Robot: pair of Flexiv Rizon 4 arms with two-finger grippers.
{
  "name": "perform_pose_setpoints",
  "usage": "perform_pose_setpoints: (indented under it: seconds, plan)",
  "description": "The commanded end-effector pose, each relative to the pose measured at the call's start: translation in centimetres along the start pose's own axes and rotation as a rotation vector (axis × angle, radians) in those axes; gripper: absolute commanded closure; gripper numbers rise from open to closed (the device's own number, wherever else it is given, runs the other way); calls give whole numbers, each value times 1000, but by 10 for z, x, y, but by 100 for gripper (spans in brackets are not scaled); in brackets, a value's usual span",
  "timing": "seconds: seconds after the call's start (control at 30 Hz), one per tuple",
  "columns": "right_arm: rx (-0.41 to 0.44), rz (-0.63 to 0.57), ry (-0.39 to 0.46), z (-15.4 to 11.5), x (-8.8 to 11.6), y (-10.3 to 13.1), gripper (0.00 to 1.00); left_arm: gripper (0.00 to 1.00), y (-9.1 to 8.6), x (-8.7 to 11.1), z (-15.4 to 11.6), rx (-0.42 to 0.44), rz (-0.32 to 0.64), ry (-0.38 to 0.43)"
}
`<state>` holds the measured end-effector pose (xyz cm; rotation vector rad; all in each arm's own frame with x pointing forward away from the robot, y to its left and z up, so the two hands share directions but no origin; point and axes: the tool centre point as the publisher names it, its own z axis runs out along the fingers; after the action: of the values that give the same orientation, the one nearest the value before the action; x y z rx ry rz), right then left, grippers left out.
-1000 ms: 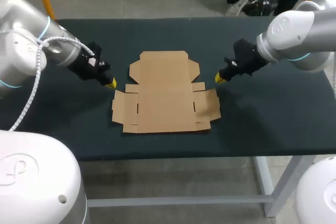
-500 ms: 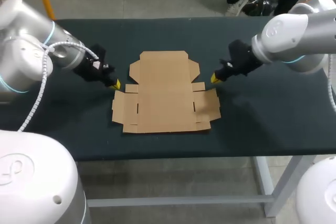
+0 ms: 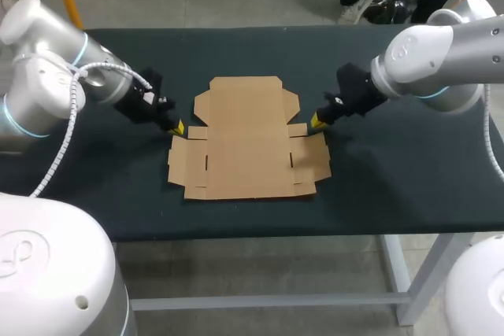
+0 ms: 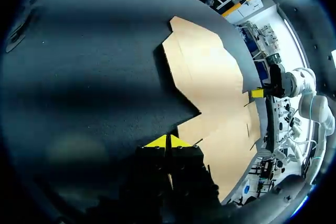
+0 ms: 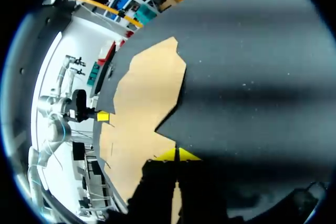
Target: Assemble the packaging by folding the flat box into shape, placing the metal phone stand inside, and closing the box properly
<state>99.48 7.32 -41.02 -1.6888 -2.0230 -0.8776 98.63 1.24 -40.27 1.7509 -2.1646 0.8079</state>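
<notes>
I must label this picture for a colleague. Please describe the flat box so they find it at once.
On the dark table, look between the left gripper and the right gripper. The flat box lies there unfolded: the only tan cardboard, flaps around its edges.

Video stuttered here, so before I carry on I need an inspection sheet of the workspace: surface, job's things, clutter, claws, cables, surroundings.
Surface: table with a dark cover.
Job's things: cardboard box lies flat and unfolded in the middle; phone stand not seen.
Clutter: nothing seen.
Claws: left claw shut and empty at the box's left edge; right claw shut and empty at its right edge; contact with the cardboard cannot be told.
Cables: white ribbed cable hangs along the left arm, apart from the box.
Surroundings: nothing seen reaching over the table.
</notes>
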Motion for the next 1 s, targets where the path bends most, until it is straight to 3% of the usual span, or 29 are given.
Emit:
perform_pose_setpoints:
  seconds: [0.03,1.0]
  plan:
    - [-3,2,11,3,-5,0,100,100,-1,-2,4,-3,-2,4]
    - [-35,11,18,23,-3,-5,100,100,1,-8,14,-29,-25,43]
